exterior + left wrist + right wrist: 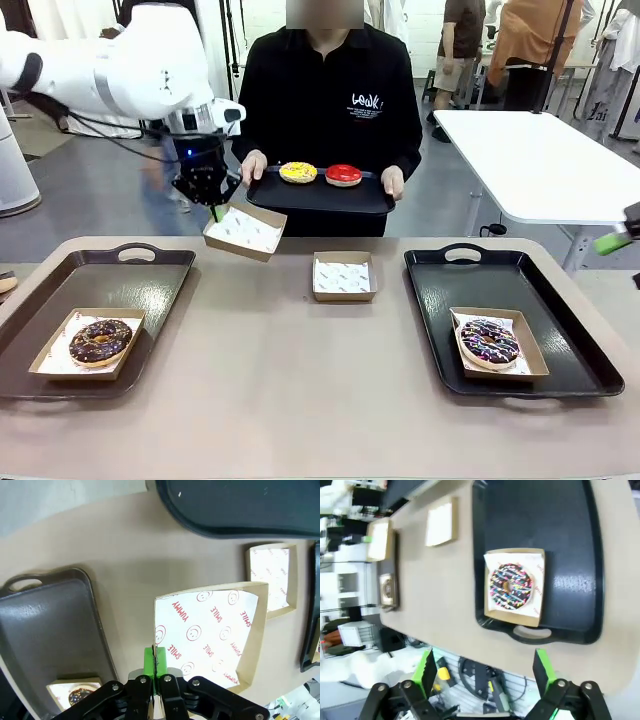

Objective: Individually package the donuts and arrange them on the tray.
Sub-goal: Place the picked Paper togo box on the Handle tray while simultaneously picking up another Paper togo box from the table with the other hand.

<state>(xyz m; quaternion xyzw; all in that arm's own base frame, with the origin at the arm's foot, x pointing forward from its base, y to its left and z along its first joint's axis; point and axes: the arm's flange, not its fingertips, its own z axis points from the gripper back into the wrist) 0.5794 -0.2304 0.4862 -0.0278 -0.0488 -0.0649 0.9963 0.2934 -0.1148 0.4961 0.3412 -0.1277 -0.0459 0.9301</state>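
My left gripper (pixel 213 207) is pinching the rim of an empty box (pixel 245 230), with the yellow-iced donut (pixel 298 172) lying just beyond it, rightward, on the person's tray (pixel 320 198).

A chocolate-glazed ring donut (pixel 100 341) lies flat in a shallow paper-lined cardboard box (pixel 45 362) at the near end of the dark left-hand tray (pixel 130 285), and a dark ring donut with coloured sprinkles (pixel 489 341) sits in a second such box (pixel 530 360) on the black right-hand tray (pixel 470 285). A yellow-iced ring donut (pixel 298 172) and a red-iced ring donut (pixel 343 174) rest side by side directly on a third black tray (pixel 320 195) held up at the far side.
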